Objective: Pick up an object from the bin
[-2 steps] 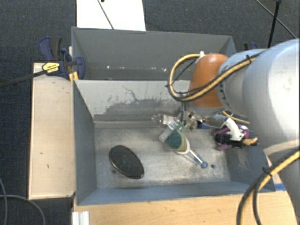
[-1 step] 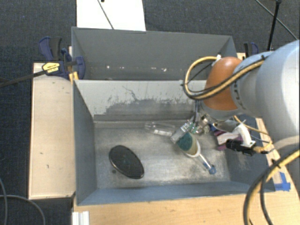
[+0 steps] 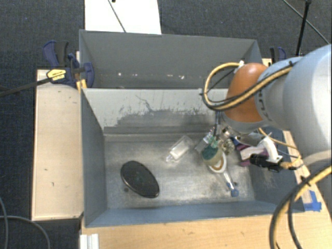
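Dark carpet all round, and the grey metal bin sits mid-frame with tall sloped walls. From my end the arm reaches in from the right and eats most of the upper right. Its orange cover and a loop of yellow cable hang over the bin's right rear corner.

The gripper is down low on the floor, right of centre, sitting on top of a little cluster. There's a teal bit right at its tip. Touching that on the lower side is a cream ring-shaped thing, with a thin stem running toward the lower right and ending in a blue tip. I honestly can't tell if the gripper is open or closed because the wrist blocks it, so I won't claim it holds anything.

Room-wise, the left half of the floor is the open part. A black oval disc lies flat in the lower left, near the front and left walls but apart from both. A clear plastic piece lies just left of the gripper, near the foot of the back wall.

The right side is tight. Some white and purple bits are crowded between the gripper and the right wall, and I can't tell whether those are bin stuff or rig.
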Robot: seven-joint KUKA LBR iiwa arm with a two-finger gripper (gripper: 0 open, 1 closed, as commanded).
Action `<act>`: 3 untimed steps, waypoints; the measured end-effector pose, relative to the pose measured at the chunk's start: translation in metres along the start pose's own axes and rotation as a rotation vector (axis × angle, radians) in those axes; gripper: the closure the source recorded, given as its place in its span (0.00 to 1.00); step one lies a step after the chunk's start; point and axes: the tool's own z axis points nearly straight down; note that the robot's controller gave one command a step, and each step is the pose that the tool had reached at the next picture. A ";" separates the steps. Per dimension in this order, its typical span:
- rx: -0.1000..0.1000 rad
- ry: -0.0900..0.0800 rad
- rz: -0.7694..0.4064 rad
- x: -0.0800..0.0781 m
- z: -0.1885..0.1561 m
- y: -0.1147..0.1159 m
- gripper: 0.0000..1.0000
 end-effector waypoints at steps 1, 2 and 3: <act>-0.003 -0.005 -0.011 -0.001 -0.045 0.001 1.00; -0.002 -0.005 -0.019 -0.001 -0.061 0.002 1.00; -0.003 -0.005 -0.030 -0.002 -0.102 0.003 1.00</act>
